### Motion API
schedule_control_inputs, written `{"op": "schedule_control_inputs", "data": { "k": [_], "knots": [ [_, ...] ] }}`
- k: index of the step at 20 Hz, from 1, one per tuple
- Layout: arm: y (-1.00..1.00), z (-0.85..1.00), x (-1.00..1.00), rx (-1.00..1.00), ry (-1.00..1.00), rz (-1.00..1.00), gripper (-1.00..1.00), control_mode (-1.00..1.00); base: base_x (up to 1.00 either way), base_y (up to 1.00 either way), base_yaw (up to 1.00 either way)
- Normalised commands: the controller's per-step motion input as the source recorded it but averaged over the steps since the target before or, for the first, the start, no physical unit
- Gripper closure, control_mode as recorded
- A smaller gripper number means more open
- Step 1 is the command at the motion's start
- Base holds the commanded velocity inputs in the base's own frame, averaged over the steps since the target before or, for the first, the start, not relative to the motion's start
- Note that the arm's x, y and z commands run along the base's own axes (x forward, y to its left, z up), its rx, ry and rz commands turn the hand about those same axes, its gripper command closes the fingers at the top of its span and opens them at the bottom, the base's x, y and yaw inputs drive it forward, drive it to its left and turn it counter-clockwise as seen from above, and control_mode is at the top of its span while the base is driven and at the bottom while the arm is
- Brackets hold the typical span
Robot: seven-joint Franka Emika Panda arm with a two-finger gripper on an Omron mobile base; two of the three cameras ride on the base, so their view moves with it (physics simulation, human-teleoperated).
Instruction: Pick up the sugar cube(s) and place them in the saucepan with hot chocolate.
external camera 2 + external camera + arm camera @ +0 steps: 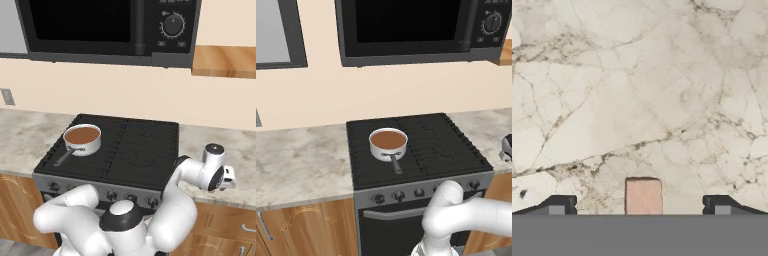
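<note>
The saucepan with hot chocolate (388, 140) (82, 136) is small, silver and full of brown liquid. It stands on the left rear part of the black stovetop (431, 145), its dark handle pointing toward the front. One pale tan sugar cube (643, 192) lies on the marble counter (637, 90). My gripper (641, 206) is open and hangs right over the cube, one dark fingertip (562, 205) on each side and neither touching it. The hand (222, 175) is over the counter to the right of the stove.
A black microwave (416, 30) hangs above the stove. The row of stove knobs (125, 197) runs along the front edge. Marble counter (301, 160) stretches to the left of the stove, with wooden cabinets (306, 230) below it. A wooden shelf (225, 62) sits high on the right.
</note>
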Motion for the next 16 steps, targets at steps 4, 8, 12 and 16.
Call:
{"op": "schedule_control_inputs", "data": {
  "k": [4, 8, 12, 16],
  "knots": [
    [-0.04, -0.02, 0.01, 0.11, 0.0, 0.0, -1.0, -1.0, 0.0, 0.0, 0.0],
    [0.0, -0.08, 0.01, 0.09, 0.0, 0.0, -1.0, -1.0, 0.0, 0.0, 0.0],
    [0.0, -0.09, 0.0, 0.03, 0.0, 0.0, -1.0, -1.0, 0.0, 0.0, 0.0],
    [0.0, -0.18, 0.07, 0.0, 0.0, 0.0, -1.0, -1.0, 0.0, 0.0, 0.0]
  ]
}}
